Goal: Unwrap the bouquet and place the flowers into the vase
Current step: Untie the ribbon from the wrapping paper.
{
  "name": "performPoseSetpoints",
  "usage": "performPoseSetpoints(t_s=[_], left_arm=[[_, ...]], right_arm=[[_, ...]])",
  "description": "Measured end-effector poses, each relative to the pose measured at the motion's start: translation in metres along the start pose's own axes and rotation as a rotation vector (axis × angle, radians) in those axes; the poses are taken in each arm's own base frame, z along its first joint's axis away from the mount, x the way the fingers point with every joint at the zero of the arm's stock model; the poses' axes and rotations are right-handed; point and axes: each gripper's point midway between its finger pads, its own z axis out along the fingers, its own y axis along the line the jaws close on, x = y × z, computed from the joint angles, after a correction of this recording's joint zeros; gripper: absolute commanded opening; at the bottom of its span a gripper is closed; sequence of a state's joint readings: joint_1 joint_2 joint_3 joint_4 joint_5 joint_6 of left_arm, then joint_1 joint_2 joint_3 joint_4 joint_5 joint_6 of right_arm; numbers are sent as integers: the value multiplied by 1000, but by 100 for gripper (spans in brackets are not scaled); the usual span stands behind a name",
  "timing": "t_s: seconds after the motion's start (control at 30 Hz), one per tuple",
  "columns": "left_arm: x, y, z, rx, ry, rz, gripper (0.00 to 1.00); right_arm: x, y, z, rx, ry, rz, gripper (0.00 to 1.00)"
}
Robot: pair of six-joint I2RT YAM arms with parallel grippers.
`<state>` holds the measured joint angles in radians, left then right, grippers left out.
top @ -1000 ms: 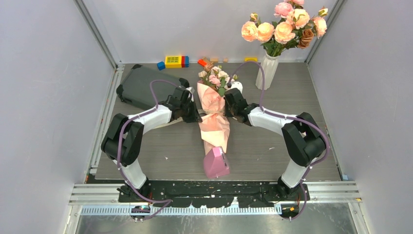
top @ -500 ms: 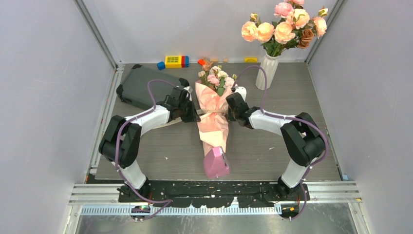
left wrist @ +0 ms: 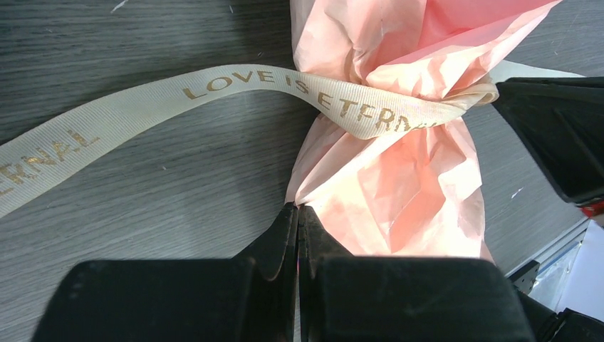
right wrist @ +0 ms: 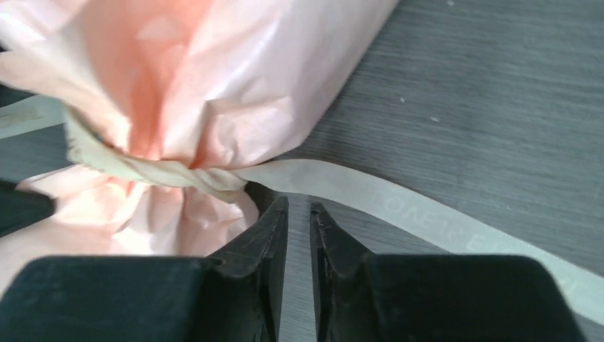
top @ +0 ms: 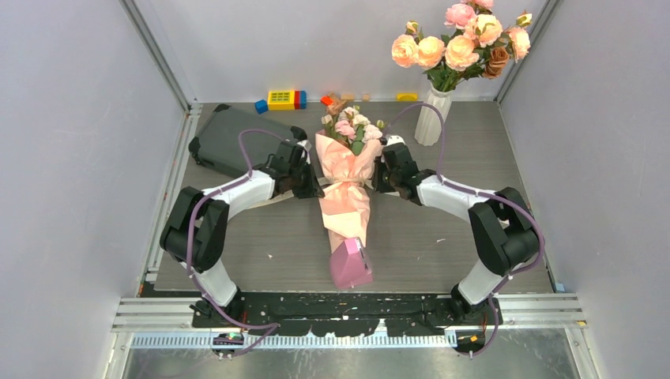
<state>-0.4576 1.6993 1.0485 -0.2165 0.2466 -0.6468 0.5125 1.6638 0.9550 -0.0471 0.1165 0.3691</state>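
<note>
left arm (top: 237, 189): climbs from its base at the near edge to a raised, sharply bent elbow; the white forearm then reaches forward and inward toward the centre.
left wrist (top: 294, 170): held low, aimed across at the other arm.
left gripper (left wrist: 297, 208): fingers (left wrist: 278, 235) pressed flat together with no gap between them.
right arm (top: 450, 197): mirrors the left, with its elbow high and its forearm angled forward and inward.
right wrist (top: 401, 174): held low, turned toward the left arm.
right gripper (right wrist: 299, 204): fingers (right wrist: 267, 235) parallel with a narrow slit between them and nothing in the slit.
spacing: the two grippers face each other near the centre, apart.
</note>
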Motion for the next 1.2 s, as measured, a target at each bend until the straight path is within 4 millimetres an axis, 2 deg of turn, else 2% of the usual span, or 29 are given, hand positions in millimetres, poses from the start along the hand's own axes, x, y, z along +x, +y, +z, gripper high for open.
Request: performPoseSetpoints(t_s=[0.23, 0.53, 0.73, 1.1, 1.2], left_arm=[[0, 0, 0, 1, 2, -2, 0], [0, 0, 0, 4, 4, -2, 0], [0, 0, 0, 4, 4, -3, 0], [0, 1, -1, 4, 4, -5, 0], [0, 1, -1, 3, 4, -6, 0]], right_arm=[[-12, 29, -11, -194, 13, -42, 38], [-34, 60, -15, -332, -2, -64, 40], [-36, 64, -5, -344, 9, -76, 39], [-25, 63, 8, -347, 49, -94, 39], [-24, 64, 7, -352, 51, -95, 33]])
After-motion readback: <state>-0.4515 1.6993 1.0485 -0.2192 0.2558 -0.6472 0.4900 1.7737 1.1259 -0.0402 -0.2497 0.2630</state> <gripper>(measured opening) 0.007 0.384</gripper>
